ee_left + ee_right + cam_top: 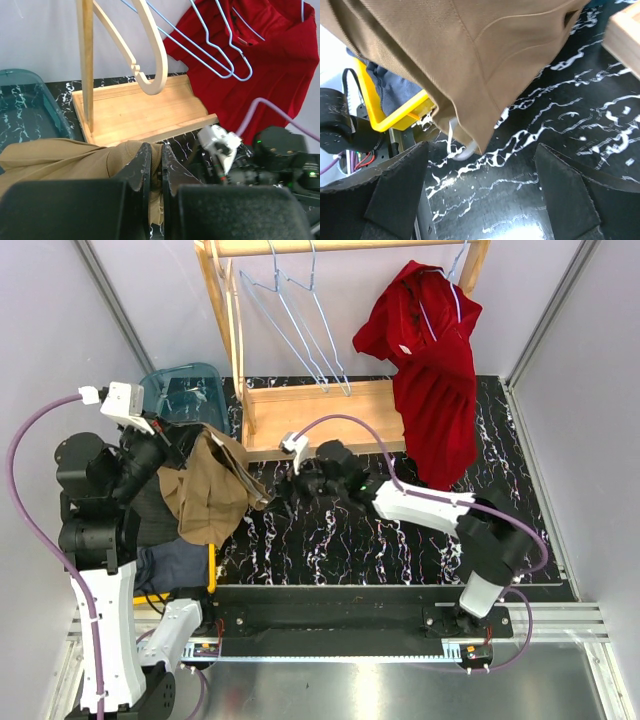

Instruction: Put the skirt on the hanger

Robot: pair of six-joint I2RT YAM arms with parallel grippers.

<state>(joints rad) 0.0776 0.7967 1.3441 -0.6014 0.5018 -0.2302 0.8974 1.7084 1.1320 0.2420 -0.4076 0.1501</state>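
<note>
Left of the wooden rack (320, 410), the tan skirt (208, 490) hangs long-axis downward toward the table (350, 540) (a white loop (454, 149) at its lowest corner), clamped in the left pincer (156, 152). Right pincer (481, 148), nearer the rack, stands spread apart.

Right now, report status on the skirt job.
Left end effector shut on tan skirt. Right end effector open, empty, at skirt's lower corner. Skirt not yet on wooden hanger.
</note>
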